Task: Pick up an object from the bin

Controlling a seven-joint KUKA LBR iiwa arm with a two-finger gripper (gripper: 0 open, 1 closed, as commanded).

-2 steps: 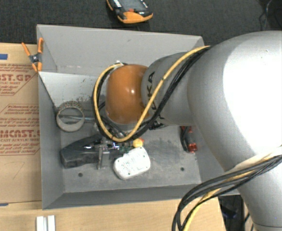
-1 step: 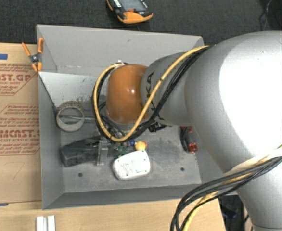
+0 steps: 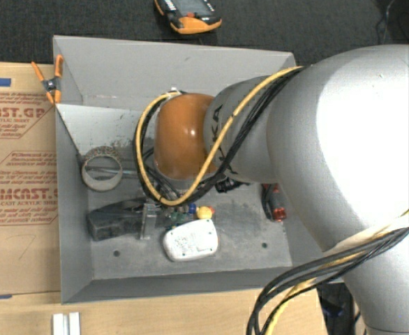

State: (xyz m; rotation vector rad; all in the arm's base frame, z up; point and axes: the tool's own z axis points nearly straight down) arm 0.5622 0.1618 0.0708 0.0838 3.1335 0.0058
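- From my remote seat, the claw [image 3: 150,218] sits low in the bin, mostly hidden under the wrist's orange cover [image 3: 180,142]. Only a pale metal part pokes out below it, so I cannot tell whether the claw is apart or together.
- That metal part is at the right end of a dark grey blocky object [image 3: 114,222] lying flat on the bin floor, left of centre. I judge this the likeliest pick, but I see nothing clamped yet.
- Just right of the claw lie a small green piece [image 3: 180,217] and a little yellow ball [image 3: 204,212]. Below them is a white rounded-rectangle case [image 3: 190,242], flat on the floor.
- Up and to the left, a grey tape roll [image 3: 101,170] rests where the sloped wall meets the floor; I'd guess it slid down there.
- Well apart on the right, a red-and-black item [image 3: 274,208] lies partly under the arm.
- The grey metal bin [image 3: 190,278] has sloping walls that funnel loose things toward the middle, which suits a top-down reach.
- The arm [image 3: 344,138] comes in from the right, its wrist bent steeply down, with yellow cables [image 3: 143,135] looping around the cover.
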